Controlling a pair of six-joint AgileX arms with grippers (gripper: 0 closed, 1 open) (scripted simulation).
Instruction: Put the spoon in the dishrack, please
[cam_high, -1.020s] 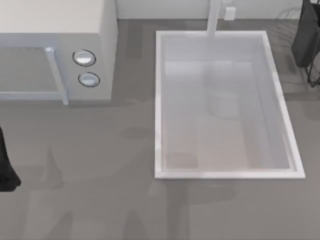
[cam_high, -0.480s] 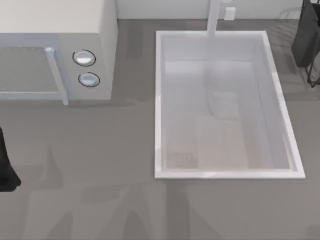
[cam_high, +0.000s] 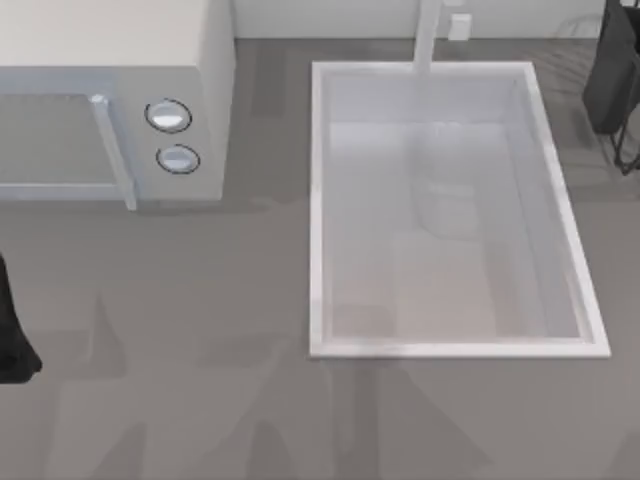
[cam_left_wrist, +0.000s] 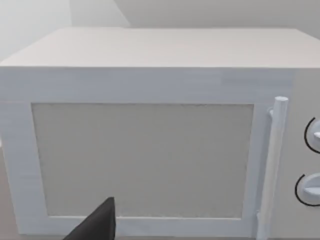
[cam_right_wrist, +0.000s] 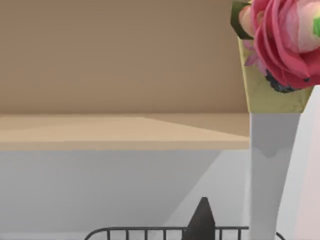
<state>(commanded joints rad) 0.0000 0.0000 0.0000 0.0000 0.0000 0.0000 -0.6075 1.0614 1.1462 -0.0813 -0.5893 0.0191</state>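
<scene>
The spoon is out of view. The dishrack is a rack of thin dark wires at the table's far right corner; its top rail also runs along the edge of the right wrist view. My right arm hangs over the dishrack, and one dark fingertip stands just above the rail. My left arm is parked at the left edge, facing the microwave, with one dark fingertip in sight.
A white microwave with two knobs fills the far left. A large white sink basin with a tap sits in the middle. Pink flowers stand in a yellowish pot behind the rack.
Both arms hold their places. Only faint shadows on the counter and in the sink have shifted.
</scene>
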